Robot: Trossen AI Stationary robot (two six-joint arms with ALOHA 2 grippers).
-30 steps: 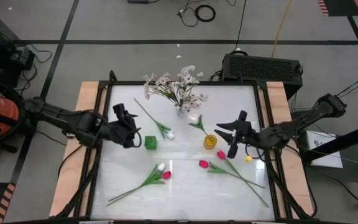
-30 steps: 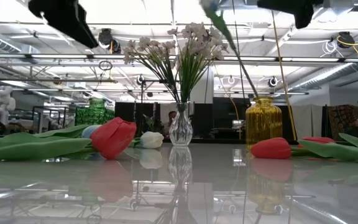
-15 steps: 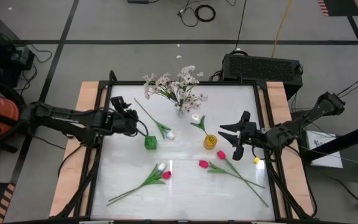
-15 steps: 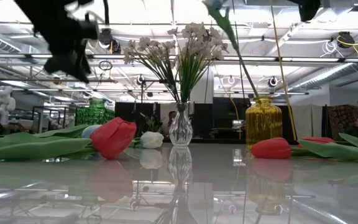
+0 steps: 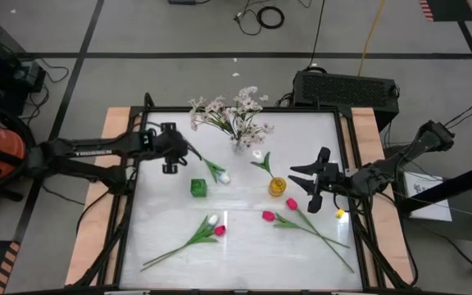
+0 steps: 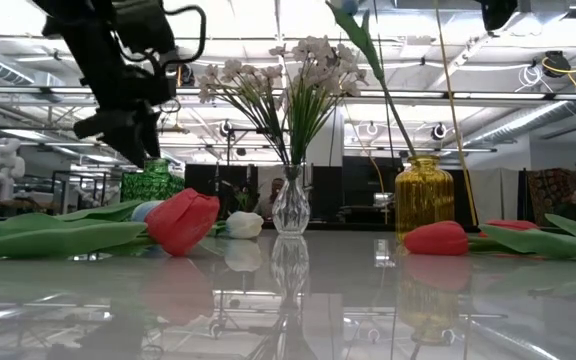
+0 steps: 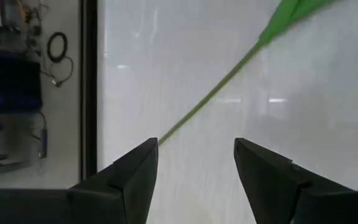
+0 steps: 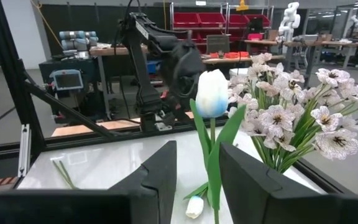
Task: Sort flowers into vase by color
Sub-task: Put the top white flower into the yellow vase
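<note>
My left gripper [image 7: 194, 171] [image 5: 173, 154] is open and points down at the table, over the bare stem end [image 7: 166, 134] of a white tulip [image 5: 222, 176] that lies flat; the stem runs out ahead of the fingers, untouched. My right gripper [image 8: 197, 180] [image 5: 300, 187] is open, level, just right of the yellow vase [image 5: 277, 186], which holds one upright white tulip [image 8: 212, 93]. The clear vase [image 5: 238, 144] holds the pale blossom sprays [image 5: 229, 113]. The green vase [image 5: 198, 188] stands left of both other vases. Two pink tulips [image 5: 292, 203] lie at the near right; a white and a pink tulip [image 5: 215, 225] lie at the near left.
A black frame [image 7: 89, 81] edges the glossy white table, with wooden strips [image 5: 117, 131] outside it. A black box [image 5: 347, 86] sits behind the far right corner. Bare tabletop lies between the green vase and my left gripper. A small yellow piece [image 5: 339, 214] shows beside my right arm.
My left gripper has swung from beside the green vase toward the far edge and tipped down over the lying white tulip's stem end. My right gripper has drawn back slightly toward the right edge, staying open. No flower has moved.
</note>
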